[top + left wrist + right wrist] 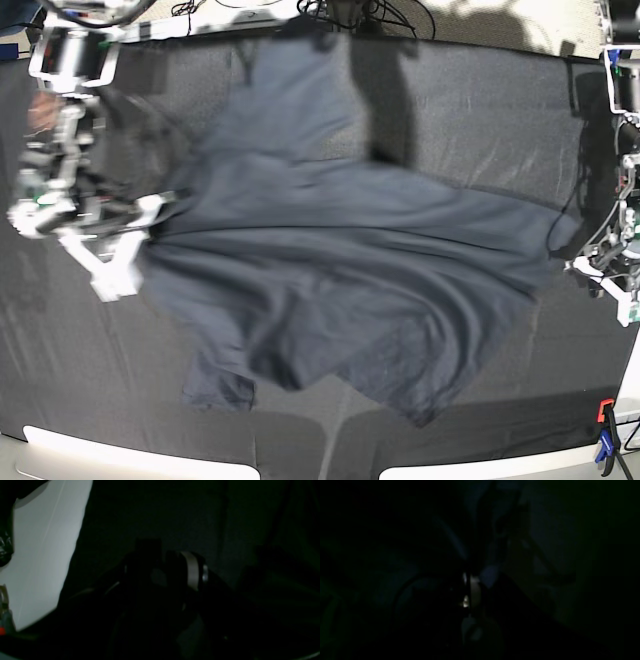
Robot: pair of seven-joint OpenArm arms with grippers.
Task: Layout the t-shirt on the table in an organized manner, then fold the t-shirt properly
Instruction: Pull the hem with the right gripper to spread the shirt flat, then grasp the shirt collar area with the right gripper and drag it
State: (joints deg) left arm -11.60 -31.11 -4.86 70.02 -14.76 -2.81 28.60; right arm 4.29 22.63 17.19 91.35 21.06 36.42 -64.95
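Darkness swallows most of both wrist views. The right wrist picture is nearly black, with only a few pale glints near its middle and faint bluish folds of cloth above them. The left wrist picture shows a pale panel (47, 552) at its left edge and a grey band on a dark mechanism; the rest cannot be made out. In the base view the right arm is smeared by motion blur, and the left arm is cut off by the picture's right edge.

The t-shirt (340, 270) lies spread and wrinkled across the middle of the tabletop (500, 110), one part reaching toward the far edge, its lower parts bunched near the front edge. The right jaws (150, 222) are at the shirt's edge on the base view's left side, closed on the t-shirt; the cloth fans out from there in taut creases. The left jaws (600, 272) stand at the opposite side, just beside a pointed corner of the shirt. They are part open; whether they touch it cannot be told, since the wrist view is too dark and the base view too small.

Cables and dark hardware (350, 12) lie along the far edge, throwing a shadow on the bare tabletop beside the shirt's upper part. A red and blue clamp (605, 440) grips the front corner near the left arm.
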